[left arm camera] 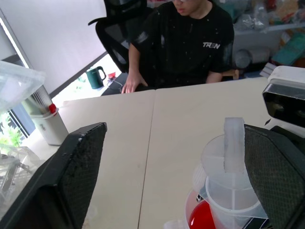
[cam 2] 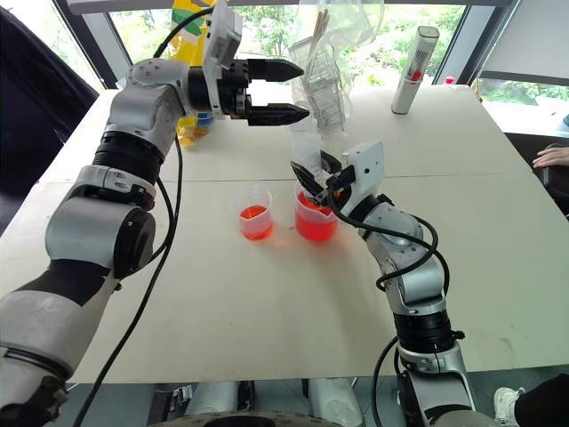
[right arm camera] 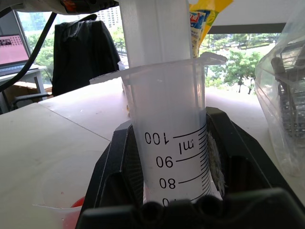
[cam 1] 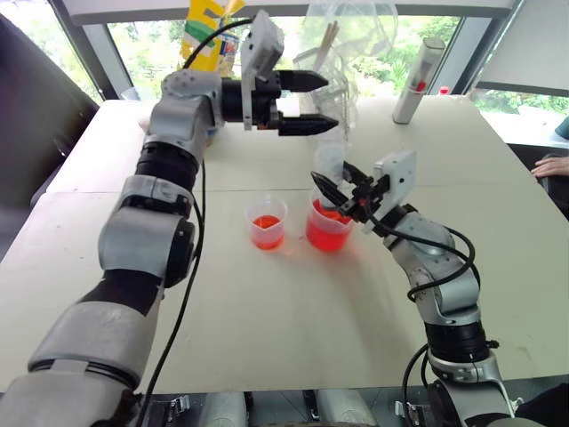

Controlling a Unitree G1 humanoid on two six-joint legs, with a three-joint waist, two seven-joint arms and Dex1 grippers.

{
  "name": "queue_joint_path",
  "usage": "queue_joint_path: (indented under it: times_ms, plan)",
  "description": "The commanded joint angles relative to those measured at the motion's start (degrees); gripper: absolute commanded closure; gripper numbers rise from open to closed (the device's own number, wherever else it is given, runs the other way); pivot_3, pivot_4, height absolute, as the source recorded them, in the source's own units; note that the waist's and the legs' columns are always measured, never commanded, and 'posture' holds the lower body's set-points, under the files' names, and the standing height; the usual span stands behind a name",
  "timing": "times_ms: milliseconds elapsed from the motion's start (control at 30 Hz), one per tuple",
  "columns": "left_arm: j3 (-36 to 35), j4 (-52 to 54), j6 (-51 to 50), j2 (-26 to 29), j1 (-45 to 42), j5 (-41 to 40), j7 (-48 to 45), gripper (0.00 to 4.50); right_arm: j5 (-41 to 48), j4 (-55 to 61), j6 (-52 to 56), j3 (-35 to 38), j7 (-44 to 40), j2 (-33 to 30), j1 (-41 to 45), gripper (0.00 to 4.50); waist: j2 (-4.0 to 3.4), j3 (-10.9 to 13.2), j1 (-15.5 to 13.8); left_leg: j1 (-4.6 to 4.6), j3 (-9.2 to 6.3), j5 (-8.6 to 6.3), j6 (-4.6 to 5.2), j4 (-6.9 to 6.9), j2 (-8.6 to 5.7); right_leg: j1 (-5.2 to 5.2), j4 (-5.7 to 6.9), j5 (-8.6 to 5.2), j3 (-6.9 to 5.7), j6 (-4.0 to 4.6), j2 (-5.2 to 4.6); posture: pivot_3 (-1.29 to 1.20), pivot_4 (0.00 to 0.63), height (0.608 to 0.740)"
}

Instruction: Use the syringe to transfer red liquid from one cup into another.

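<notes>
The syringe (cam 1: 329,165) stands upright with its lower end inside the larger spouted cup (cam 1: 329,233), which holds red liquid (cam 1: 327,238). My right gripper (cam 1: 333,185) is shut on the syringe's clear barrel (right arm camera: 174,143), where the printed graduations show between the fingers. Just left of it stands the smaller cup (cam 1: 267,222) with a little red liquid at its bottom. My left gripper (cam 1: 329,101) hangs open above the syringe, pointing level to the right. The white plunger top (left arm camera: 233,150) sits between its spread fingers (left arm camera: 71,176), touching one of them.
A white cylindrical bottle (cam 1: 418,80) stands at the table's far right. A clear plastic bag (cam 1: 342,44) and a yellow packet (cam 1: 209,31) stand at the far edge behind my left gripper. A person in a black shirt (left arm camera: 186,43) sits at the table's right side, with one hand (cam 1: 551,165) just beyond its edge.
</notes>
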State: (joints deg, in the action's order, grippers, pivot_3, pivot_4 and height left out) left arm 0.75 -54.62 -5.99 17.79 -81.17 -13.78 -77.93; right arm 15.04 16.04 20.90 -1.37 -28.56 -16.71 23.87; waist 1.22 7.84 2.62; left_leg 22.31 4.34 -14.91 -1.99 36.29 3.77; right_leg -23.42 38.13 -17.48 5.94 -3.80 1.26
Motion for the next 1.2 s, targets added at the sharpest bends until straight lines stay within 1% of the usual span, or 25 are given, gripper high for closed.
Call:
queue_joint_path:
  times_ms: [33,233,367,533,733,867,933,1000,1200]
  plan:
    - [-2.6,3.7,-1.8,2.0,-0.1,-2.2,-0.6,0.09,1.2,2.8,-0.1,0.2,-0.2,-0.1,1.4,3.08,0.0,0.0,0.1,0.0,0.0,0.0,0.0,0.0,0.0,0.0,0.01,0.0,0.0,0.0,0.0,0.0,0.15,0.739]
    - [-3.2,8.9,-6.9,5.9,3.4,-3.6,-2.7,0.09,1.9,1.9,0.1,0.7,-0.4,-0.5,2.1,3.08,0.0,0.0,0.1,-0.01,0.01,0.0,0.0,0.0,0.02,0.0,0.03,0.0,0.0,0.0,0.0,0.0,0.15,0.739]
    - [-2.0,13.3,-8.5,10.1,8.0,-2.8,-4.9,0.09,2.7,2.4,1.1,1.5,0.1,-0.7,3.3,3.08,0.0,0.0,0.1,-0.03,0.01,0.0,-0.01,0.0,0.04,0.0,0.05,0.0,0.01,0.0,0.0,0.0,0.15,0.739]
    - [-1.7,17.3,-11.3,14.6,11.9,-3.0,-7.0,0.09,5.4,5.1,5.2,3.6,1.1,-1.6,6.2,3.08,0.0,0.0,0.0,-0.01,0.01,0.02,-0.03,0.05,0.05,0.0,0.07,0.0,-0.01,0.0,-0.02,0.0,0.15,0.739]
    - [-1.1,20.6,-12.2,18.2,15.2,-2.4,-7.3,0.09,12.6,10.1,13.8,5.7,1.5,-3.1,13.4,3.08,0.0,0.0,-0.1,-0.01,0.01,0.02,-0.03,0.04,0.06,0.0,0.08,0.0,-0.02,0.01,-0.05,0.0,0.15,0.739]
    - [-1.4,20.6,-12.3,18.8,15.1,-2.5,-6.9,0.09,17.2,10.0,17.8,5.0,2.0,-0.9,18.8,3.08,0.0,0.0,0.0,-0.02,0.01,0.01,-0.02,0.05,0.07,-0.01,0.1,0.0,-0.03,0.01,-0.05,0.0,0.15,0.739]
    - [-1.6,21.0,-12.5,18.9,15.1,-2.8,-6.5,0.09,17.7,8.3,17.2,3.5,2.3,1.5,20.3,3.08,0.0,0.0,0.1,-0.02,0.0,0.01,-0.02,0.04,0.07,-0.01,0.08,0.0,-0.04,0.01,-0.04,0.0,0.15,0.739]
    - [-1.9,21.7,-13.0,19.0,15.1,-3.2,-6.2,0.09,16.5,5.8,15.1,1.5,1.9,3.6,20.6,3.08,0.01,0.0,0.1,-0.02,0.0,0.01,-0.02,0.03,0.07,-0.02,0.09,0.0,-0.03,0.01,-0.04,0.0,0.15,0.739]
    - [-2.7,26.1,-17.1,20.8,16.1,-5.4,-6.7,0.09,11.3,-3.5,5.4,-3.1,0.0,8.3,19.1,3.08,0.02,0.0,0.1,0.02,0.02,0.01,-0.02,0.06,0.06,-0.02,0.08,0.0,-0.03,0.01,-0.06,0.0,0.15,0.739]
